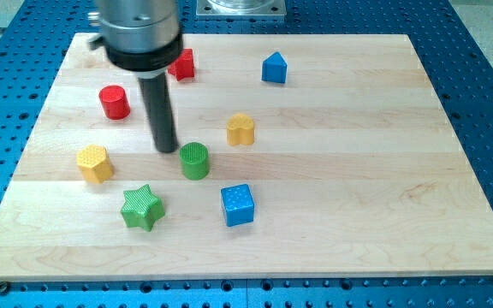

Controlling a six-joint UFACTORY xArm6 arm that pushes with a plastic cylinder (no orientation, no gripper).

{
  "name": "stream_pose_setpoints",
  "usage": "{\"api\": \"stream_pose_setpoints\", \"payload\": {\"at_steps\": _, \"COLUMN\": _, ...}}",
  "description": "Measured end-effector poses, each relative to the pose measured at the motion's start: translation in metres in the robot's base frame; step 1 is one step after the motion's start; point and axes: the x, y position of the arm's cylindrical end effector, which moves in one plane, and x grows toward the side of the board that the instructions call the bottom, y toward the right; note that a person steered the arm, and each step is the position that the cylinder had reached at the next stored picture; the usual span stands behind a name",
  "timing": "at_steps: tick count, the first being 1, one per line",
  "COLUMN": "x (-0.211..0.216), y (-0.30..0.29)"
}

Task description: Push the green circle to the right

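Note:
The green circle (194, 161) is a short green cylinder standing left of the board's middle. My tip (167, 150) is the lower end of the dark rod and sits just to the left of the green circle, slightly above it in the view, very close to it. Whether they touch I cannot tell. The rod rises to a wide silver and black cylinder at the view's top left.
A green star (141, 208), a blue cube (237, 204), a yellow heart-like block (240, 129), a yellow hexagon (95, 162), a red cylinder (114, 102), a red block (182, 65) and a blue house-shaped block (273, 68) lie on the wooden board (358, 171).

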Motion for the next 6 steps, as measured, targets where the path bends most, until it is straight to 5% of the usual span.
{"api": "stream_pose_setpoints", "payload": {"at_steps": 3, "x": 0.028, "y": 0.101}}
{"api": "stream_pose_setpoints", "payload": {"at_steps": 6, "x": -0.026, "y": 0.064}}
